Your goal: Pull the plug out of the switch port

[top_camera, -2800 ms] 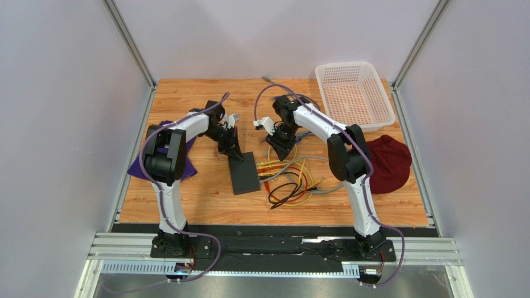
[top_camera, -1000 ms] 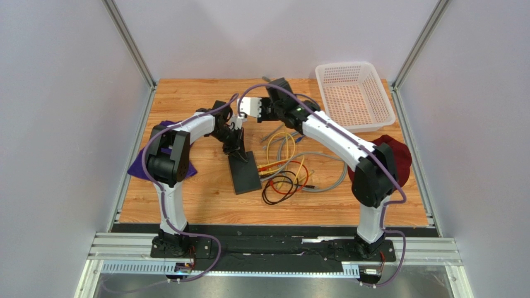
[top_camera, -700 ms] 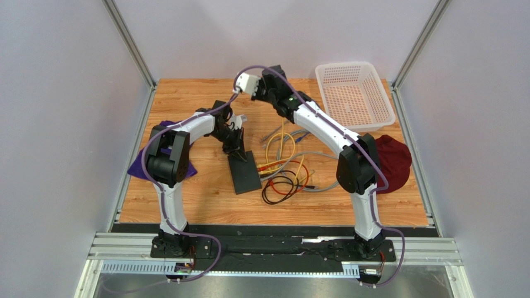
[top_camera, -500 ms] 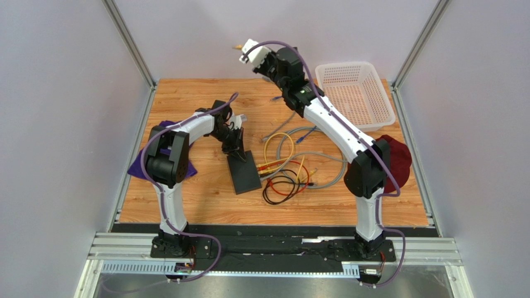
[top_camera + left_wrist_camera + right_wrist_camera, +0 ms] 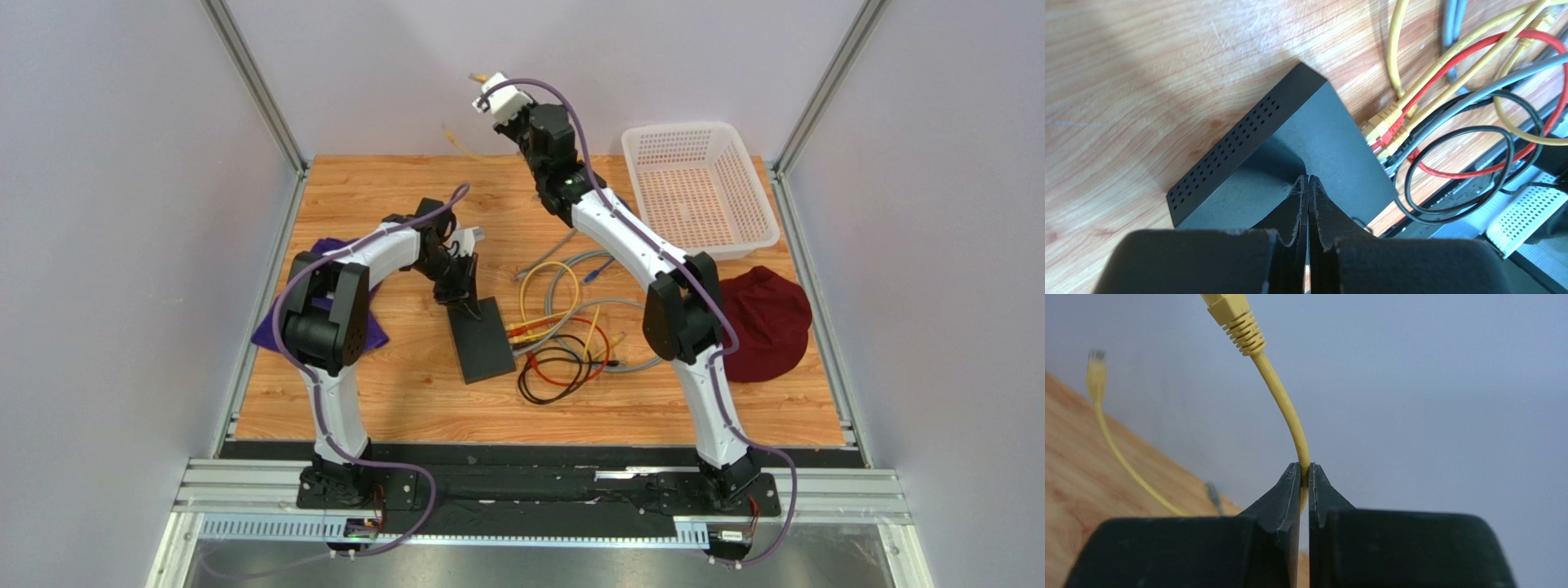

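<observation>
Plug (image 5: 1228,307) out, right gripper (image 5: 1303,468) clamped on its cable (image 5: 1284,404); my closed, empty left gripper (image 5: 1309,180) should pin the switch (image 5: 1333,141) steady.

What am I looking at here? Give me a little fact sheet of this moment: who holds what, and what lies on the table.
left gripper: shut, tips pressed on top of the switch
right gripper: shut on the yellow cable, lifted clear of the table
plug: free in the air, out of the switch
plugged in: yellow and red plugs at the switch's edge
elsewhere: white basket, dark red cloth, purple cloth
</observation>
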### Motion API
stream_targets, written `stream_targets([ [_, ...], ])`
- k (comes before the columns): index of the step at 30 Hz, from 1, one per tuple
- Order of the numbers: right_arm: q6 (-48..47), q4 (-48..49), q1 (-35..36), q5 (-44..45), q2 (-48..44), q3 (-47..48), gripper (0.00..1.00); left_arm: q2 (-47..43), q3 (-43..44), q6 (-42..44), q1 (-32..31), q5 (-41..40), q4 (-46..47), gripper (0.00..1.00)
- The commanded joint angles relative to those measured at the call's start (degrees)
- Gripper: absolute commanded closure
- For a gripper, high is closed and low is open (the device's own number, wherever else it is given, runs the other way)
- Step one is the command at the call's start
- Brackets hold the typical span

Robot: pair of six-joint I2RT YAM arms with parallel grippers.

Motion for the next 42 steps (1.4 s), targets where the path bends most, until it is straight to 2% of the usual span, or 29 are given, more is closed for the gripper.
stream_targets([
  [1,11.07,-8.7,-3.12,5.28,2.72,2.14,1.0,-4.33,-1.37,2.09,-0.14,-1.6,0.09,1.0],
  [6,17.4,-20.1,-4.0,2.65,0.96,-4.29,1.0,-4.07,-1.2,2.44,-0.14,-2.04,0.0,1.0],
  [10,20.75,-22.76,-5.23,1.06,-0.8,-9.13,1.0,-3.46,-0.67,2.36,-0.14,-2.13,-0.08,1.0],
  [11,21.01,-23.12,-5.67,0.89,-0.98,-9.65,0.96,-3.37,-0.5,2.36,-0.14,-2.21,-0.17,1.0],
  [13,21.89,-23.47,-6.81,0.27,-1.07,-9.22,0.84,-2.84,-0.32,2.36,-0.14,-2.13,-0.26,1.0],
  [14,22.16,-24.17,-7.25,-0.43,-0.8,-8.17,0.59,-2.75,-0.06,2.44,-0.14,-2.39,-0.52,1.0],
  [15,22.42,-24.44,-7.87,-0.26,-0.8,-7.55,0.45,-2.67,0.12,2.53,-0.14,-2.56,-0.61,1.0],
  [17,22.77,-24.88,-8.31,-0.95,-1.85,-6.76,0.31,-2.49,0.73,3.32,-0.14,-3.09,-1.22,0.96],
  [19,24.08,-25.75,-8.58,-3.32,-3.78,-6.84,0.28,-2.67,1.78,4.89,-0.14,-3.53,-2.01,0.84],
  [20,24.61,-27.06,-8.66,-7.77,-6.23,-7.28,0.27,-2.84,3.62,5.52,-0.14,-4.32,-3.32,0.68],
  [21,25.32,-28.03,-8.66,-11.12,-7.64,-8.59,0.27,-3.19,4.77,6.04,-0.14,-4.93,-4.03,0.62],
  [22,26.02,-28.91,-8.75,-14.55,-9.05,-9.82,0.27,-3.45,5.91,6.57,-0.06,-5.63,-4.74,0.52],
  [23,26.55,-30.49,-8.58,-21.89,-11.67,-10.96,0.27,-3.63,8.18,6.66,0.03,-7.12,-6.05,0.48],
  [25,28.56,-31.99,-8.49,-28.0,-13.89,-14.92,0.24,-5.03,9.95,6.93,0.21,-8.1,-7.2,0.41],
  [27,29.1,-33.75,-8.58,-35.39,-16.18,-17.2,0.21,-7.4,11.37,6.05,1.26,-8.37,-8.26,0.38],
  [28,28.75,-34.63,-8.58,-37.42,-16.44,-17.91,0.21,-8.19,11.54,4.74,1.87,-7.76,-8.52,0.28],
  [30,25.34,-38.4,-8.58,-42.87,-16.36,-17.39,0.21,-9.52,12.16,3.51,3.98,-4.95,-10.1,0.25],
  [34,23.48,-40.7,-8.58,-47.79,-14.34,-17.13,0.22,-9.79,10.58,2.27,6.1,-4.76,-11.68,0.27],
  [38,27.25,-42.19,-8.31,-54.12,-12.93,-16.24,0.22,-10.57,2.09,1.31,6.1,-5.21,-11.52,0.28],
  [42,24.72,-46.67,-6.82,-53.44,-15.21,-17.48,0.21,-7.78,-2.78,-0.46,6.1,-1.96,-9.84,0.28],
])
